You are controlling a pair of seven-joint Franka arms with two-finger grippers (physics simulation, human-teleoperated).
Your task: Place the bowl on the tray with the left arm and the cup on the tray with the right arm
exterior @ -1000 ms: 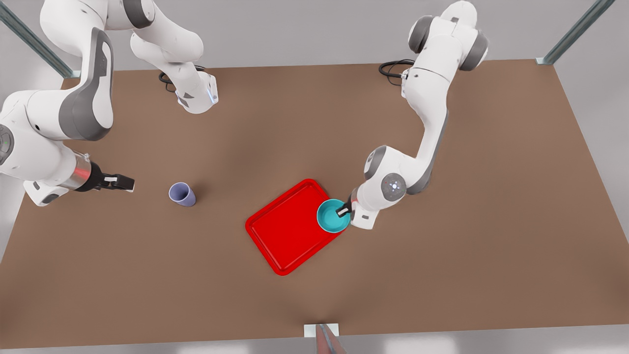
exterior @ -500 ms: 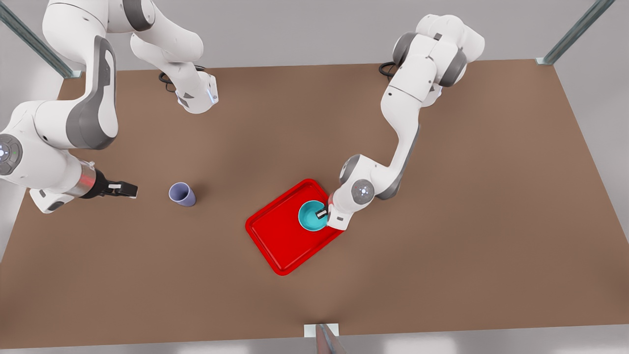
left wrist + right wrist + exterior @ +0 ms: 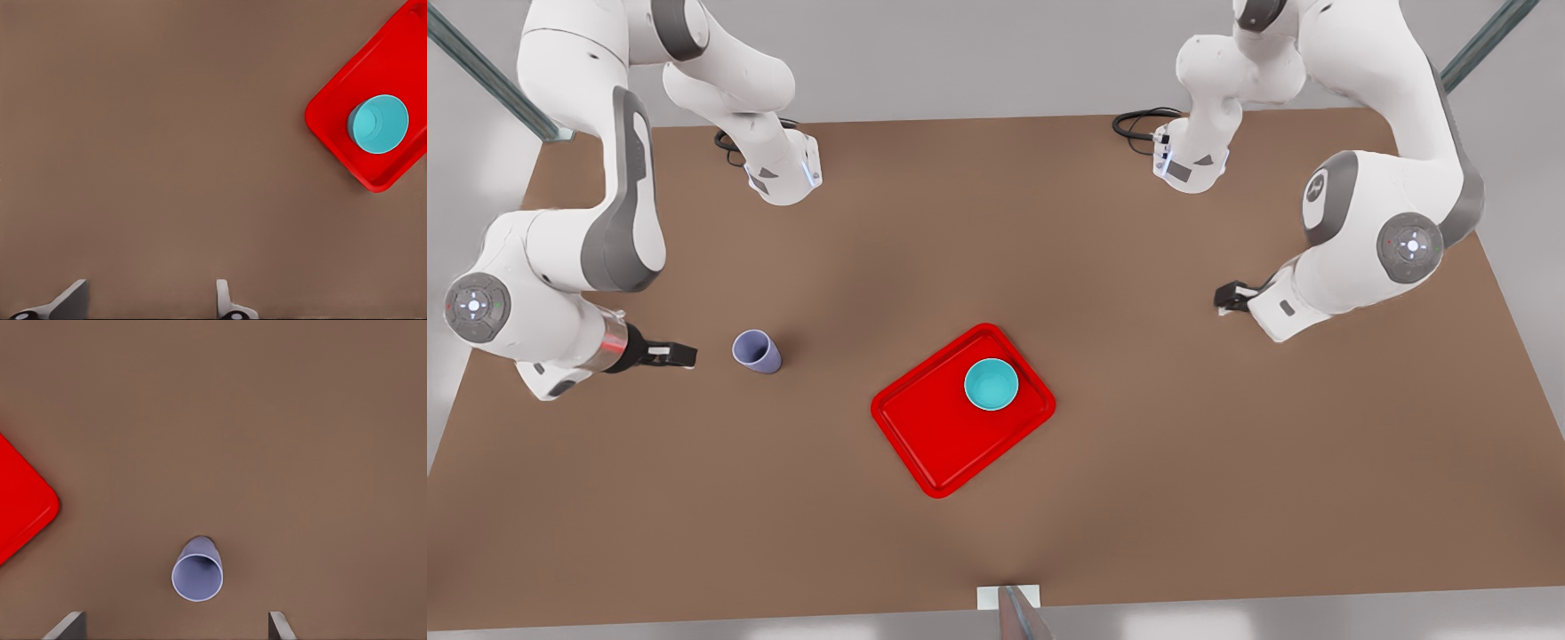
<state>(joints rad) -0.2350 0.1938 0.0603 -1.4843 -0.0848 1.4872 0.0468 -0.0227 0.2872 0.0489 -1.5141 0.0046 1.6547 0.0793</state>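
The teal bowl (image 3: 991,385) (image 3: 377,124) stands upright on the red tray (image 3: 934,436) (image 3: 400,53) near its far right corner, with nothing holding it. My left gripper (image 3: 1232,298) (image 3: 150,293) is open and empty, well off to the front view's right of the tray. The lavender cup (image 3: 757,351) (image 3: 197,575) stands on the table at the front view's left, apart from the tray (image 3: 17,500). My right gripper (image 3: 680,356) (image 3: 175,618) is open a short way to the front view's left of the cup, not touching it.
Both arm bases (image 3: 783,173) (image 3: 1192,164) with black cables sit at the table's far edge. A small metal bracket (image 3: 1009,600) juts from the near edge. Bare brown table (image 3: 1227,462) surrounds the tray.
The left gripper let go of the bowl on the tray and drew far back to the front view's right. The right gripper crept a little closer to the cup.
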